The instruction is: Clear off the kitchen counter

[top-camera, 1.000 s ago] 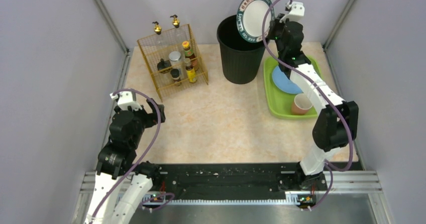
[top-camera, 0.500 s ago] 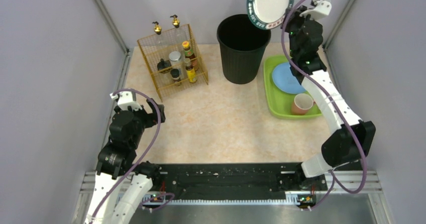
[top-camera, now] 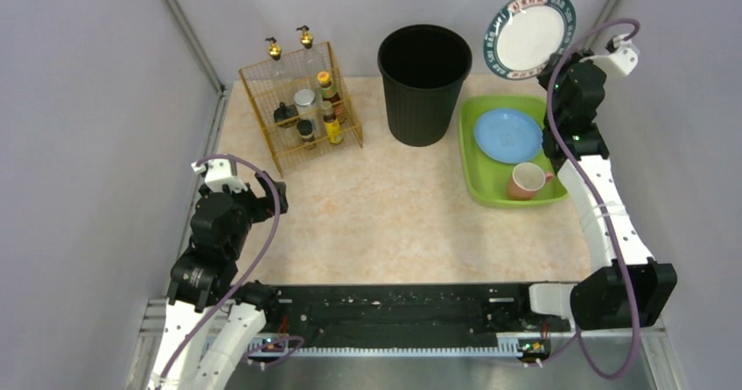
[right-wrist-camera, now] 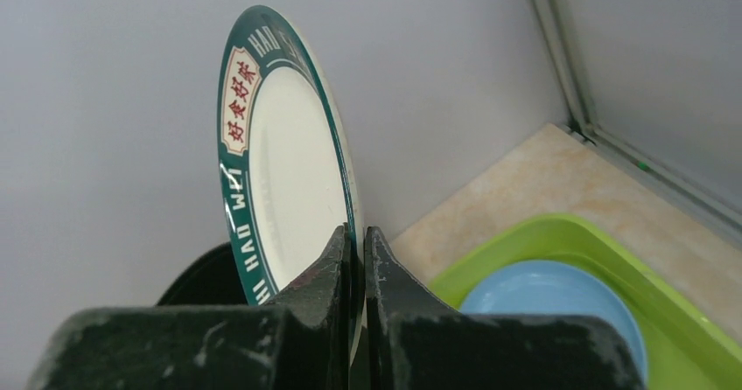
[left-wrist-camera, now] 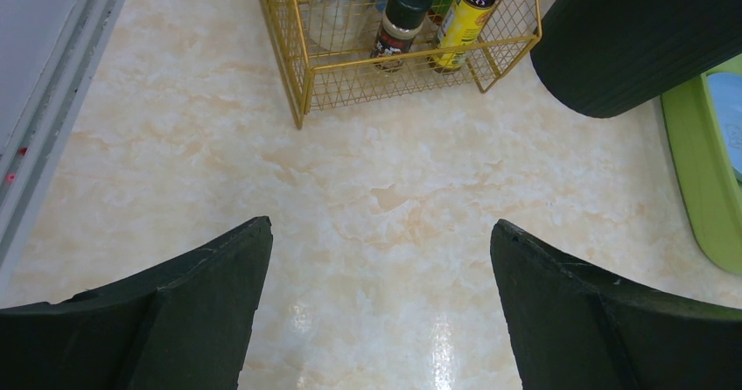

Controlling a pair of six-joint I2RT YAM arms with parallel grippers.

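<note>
Nearest, at lower left, the left gripper (left-wrist-camera: 381, 233) hangs spread and empty above the kitchen counter (top-camera: 394, 215), which fills the frame's middle. Farther, at upper right, the right gripper (right-wrist-camera: 354, 237) pinches a green-rimmed plate (top-camera: 529, 36) upright above the green tray (top-camera: 467, 158). Stowing it seems the step in hand, and the next move calls for tipping it flat and lowering it.

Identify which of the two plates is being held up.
The white plate with the dark green lettered rim, pinched on edge by the right end effector. The plain blue plate lies flat in the green tray.
</note>
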